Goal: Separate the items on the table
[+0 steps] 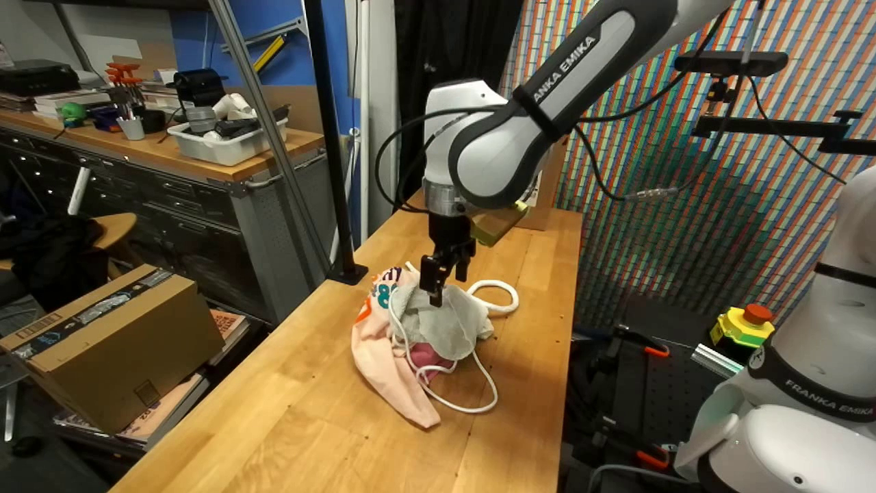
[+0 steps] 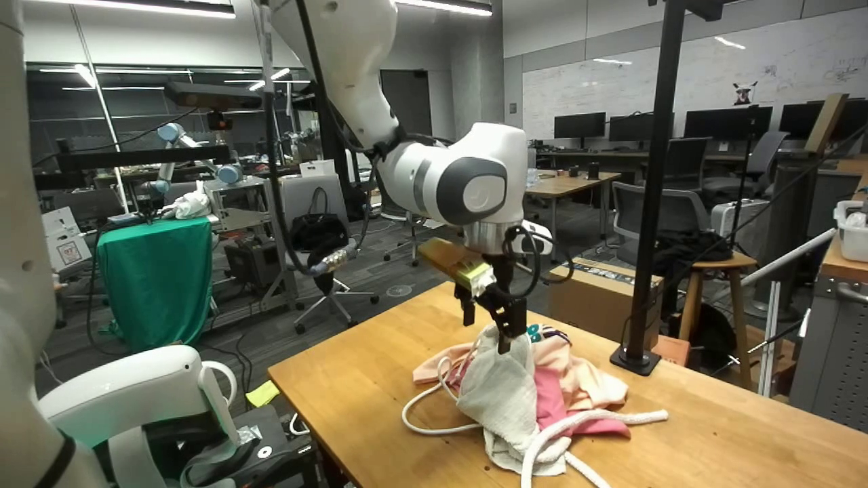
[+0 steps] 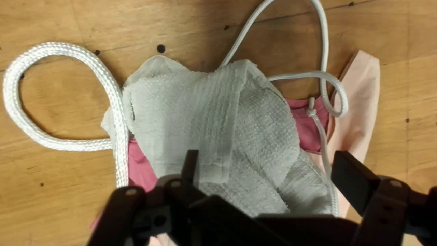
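Note:
A crumpled pile of items lies on the wooden table (image 1: 308, 424). A grey cloth (image 1: 445, 325) lies on top; it also shows in the wrist view (image 3: 211, 119). Under it are a dark pink cloth (image 3: 310, 123) and a peach cloth (image 3: 362, 92) with printed letters at one end. A thick white rope (image 3: 117, 136) loops at one side, and a thin white cord (image 3: 324, 41) at the other. My gripper (image 3: 266, 164) is open and points down at the grey cloth, also in both exterior views (image 1: 448, 286) (image 2: 486, 334). Whether a fingertip touches the cloth I cannot tell.
A black post (image 2: 641, 359) stands on the table edge near the pile. A cardboard box (image 1: 547, 185) stands at the table's far end. A greenish block (image 2: 451, 261) with yellow shows beside the wrist. A second Franka arm (image 1: 807, 383) is off the table.

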